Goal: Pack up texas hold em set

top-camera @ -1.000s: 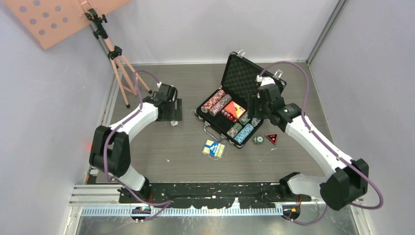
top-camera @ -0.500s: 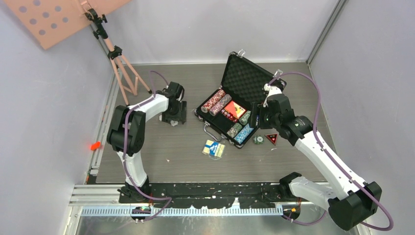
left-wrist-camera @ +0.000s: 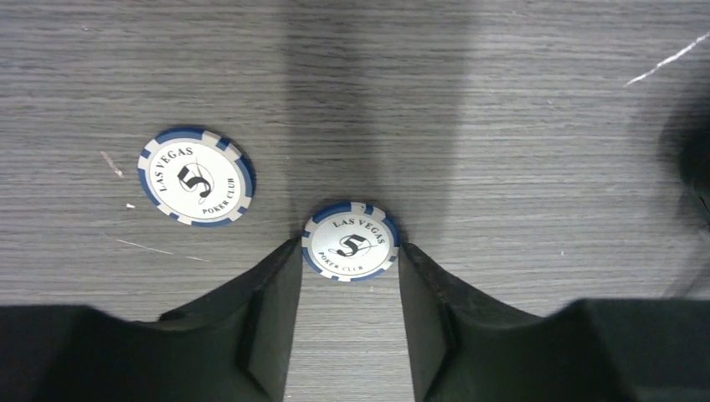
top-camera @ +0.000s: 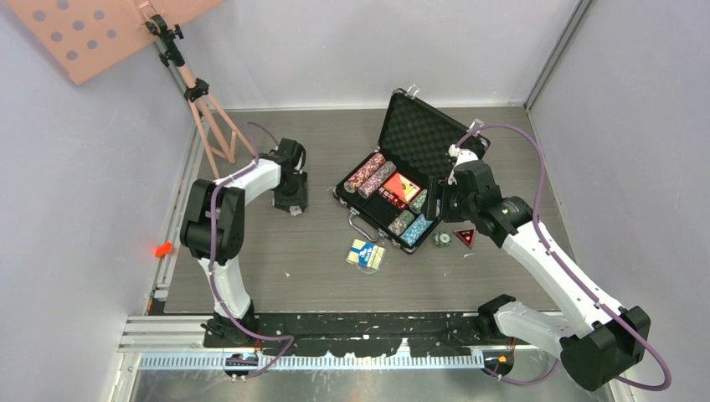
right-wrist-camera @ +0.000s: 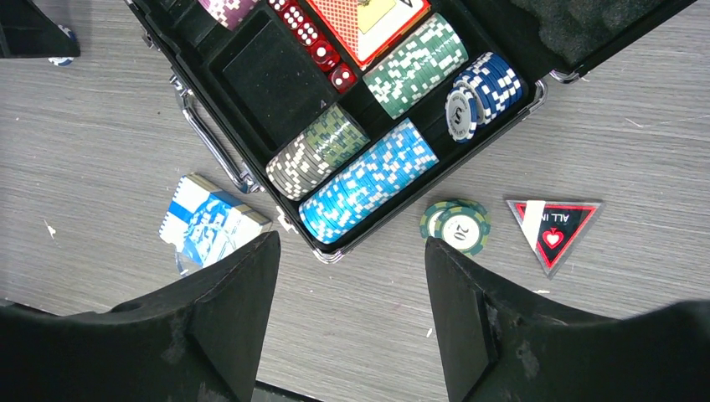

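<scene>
The left gripper (left-wrist-camera: 350, 249) is down at the desk (left-wrist-camera: 519, 117) in its left half, toward the far edge. Its fingers stand either side of a blue-and-white poker chip (left-wrist-camera: 350, 243) marked 5. The chip lies flat, its rim right at both fingertips. Whether they actually pinch it cannot be told. A second matching chip (left-wrist-camera: 198, 176) lies flat nearby, clear of the fingers.

The right gripper (right-wrist-camera: 352, 244) hangs above the desk's right half with its fingers spread wide and nothing between them. Just beyond the fingertips is the front edge of the open briefcase (top-camera: 423, 134), whose foam-lined lid stands up toward the far right corner. Inside, nearest the gripper, lie a light-blue chip row (right-wrist-camera: 368, 180) and a grey-green row (right-wrist-camera: 318, 151). Behind them are a green-and-white row (right-wrist-camera: 414, 65), a short dark-blue stack (right-wrist-camera: 490, 84), red dice (right-wrist-camera: 322, 42) and the red card deck (right-wrist-camera: 368, 21).

On the desk just outside the case's front edge lie green chips (right-wrist-camera: 456, 226) marked 20. Beside them is a triangular "ALL IN" marker (right-wrist-camera: 553, 226). The blue card deck (right-wrist-camera: 209, 222) lies near the case handle.
</scene>
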Robot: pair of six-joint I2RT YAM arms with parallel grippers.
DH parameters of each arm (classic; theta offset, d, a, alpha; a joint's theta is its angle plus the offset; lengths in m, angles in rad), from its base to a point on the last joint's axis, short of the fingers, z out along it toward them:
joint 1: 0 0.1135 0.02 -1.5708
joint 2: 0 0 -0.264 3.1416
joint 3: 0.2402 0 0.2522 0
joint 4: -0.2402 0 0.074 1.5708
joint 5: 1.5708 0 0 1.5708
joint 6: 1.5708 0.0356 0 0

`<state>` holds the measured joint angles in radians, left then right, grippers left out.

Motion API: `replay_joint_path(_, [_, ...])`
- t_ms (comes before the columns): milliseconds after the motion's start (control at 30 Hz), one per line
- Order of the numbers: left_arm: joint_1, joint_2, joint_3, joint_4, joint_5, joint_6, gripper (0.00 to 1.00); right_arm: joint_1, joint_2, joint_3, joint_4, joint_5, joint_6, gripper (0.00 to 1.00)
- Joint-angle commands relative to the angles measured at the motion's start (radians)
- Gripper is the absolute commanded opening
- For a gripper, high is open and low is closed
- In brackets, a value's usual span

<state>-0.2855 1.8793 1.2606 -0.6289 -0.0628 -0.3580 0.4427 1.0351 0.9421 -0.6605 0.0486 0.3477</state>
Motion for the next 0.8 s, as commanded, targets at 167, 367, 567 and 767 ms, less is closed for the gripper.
replay_joint_path(167, [0.006,0.025,0.027,-0.028,0.044,0.016,0.33,-0.001,-0.007,0.031,0.011,-0.019,0.022,0.7])
replay_joint_path(367, [0.013,-0.067,0.055,-0.053,0.045,0.017,0.3,-0.002,-0.014,0.037,0.003,-0.025,0.023,0.7])
replay_joint_path(567, [0.063,-0.065,0.106,-0.096,0.037,0.038,0.3,-0.001,-0.001,0.048,0.005,-0.033,0.028,0.7])
replay_joint_path(767, [0.075,-0.078,0.077,-0.074,0.123,0.042,0.72,-0.001,0.003,0.056,-0.001,-0.034,0.026,0.69])
